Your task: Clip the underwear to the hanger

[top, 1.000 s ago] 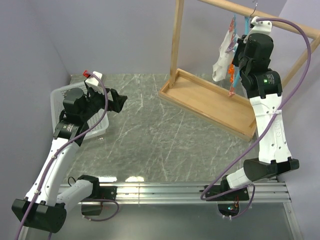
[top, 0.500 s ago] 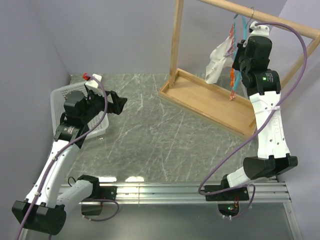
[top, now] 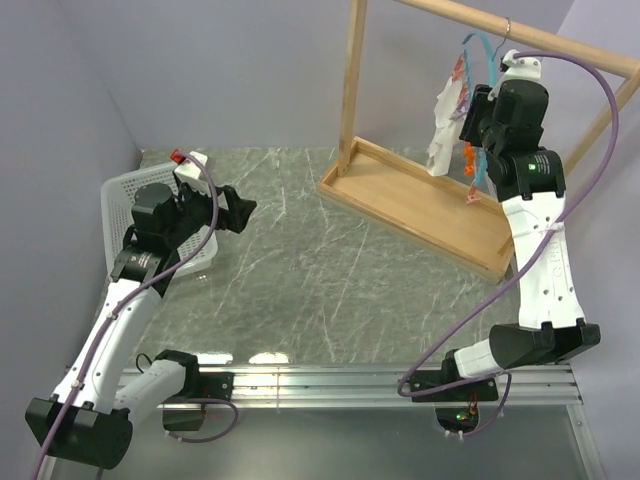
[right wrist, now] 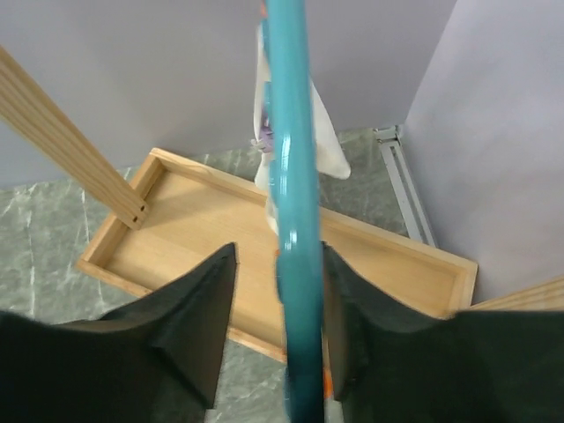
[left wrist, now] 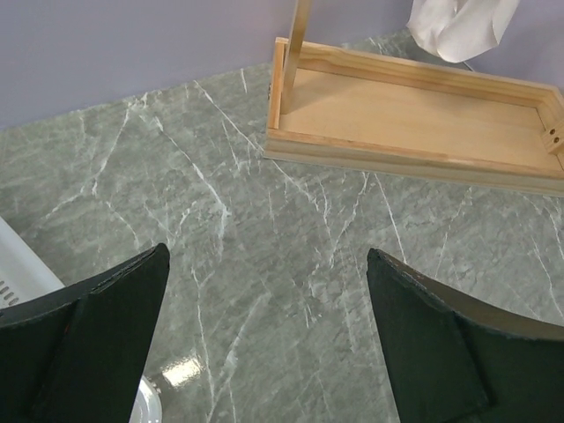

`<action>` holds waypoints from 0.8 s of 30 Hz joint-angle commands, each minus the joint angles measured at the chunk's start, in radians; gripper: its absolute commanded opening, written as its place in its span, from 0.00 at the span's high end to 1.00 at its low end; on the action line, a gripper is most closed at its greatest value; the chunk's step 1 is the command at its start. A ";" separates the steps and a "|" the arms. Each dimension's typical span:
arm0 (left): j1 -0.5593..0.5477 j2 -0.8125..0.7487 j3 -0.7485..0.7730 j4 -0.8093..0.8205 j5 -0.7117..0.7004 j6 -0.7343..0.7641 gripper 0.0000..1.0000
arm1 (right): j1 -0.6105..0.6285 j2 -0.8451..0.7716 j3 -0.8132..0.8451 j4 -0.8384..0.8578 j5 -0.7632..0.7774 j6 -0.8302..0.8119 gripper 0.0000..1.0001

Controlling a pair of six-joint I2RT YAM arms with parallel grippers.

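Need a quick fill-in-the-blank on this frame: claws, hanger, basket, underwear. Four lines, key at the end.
1. The left claw is ___ and holds nothing.
2. The teal ___ passes between the fingers of the right claw.
3. The perforated basket lies next to the ___ arm.
4. The underwear hanging by the right claw is ___ in colour.

Missing words: open; hanger; left; white.

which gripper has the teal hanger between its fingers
The right gripper: the teal hanger runs between its fingers. The left gripper is open with nothing between its fingers.
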 commanded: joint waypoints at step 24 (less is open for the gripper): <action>0.001 0.152 0.189 -0.315 -0.075 0.027 0.01 | -0.007 -0.493 -0.290 -0.002 -0.215 -0.104 0.07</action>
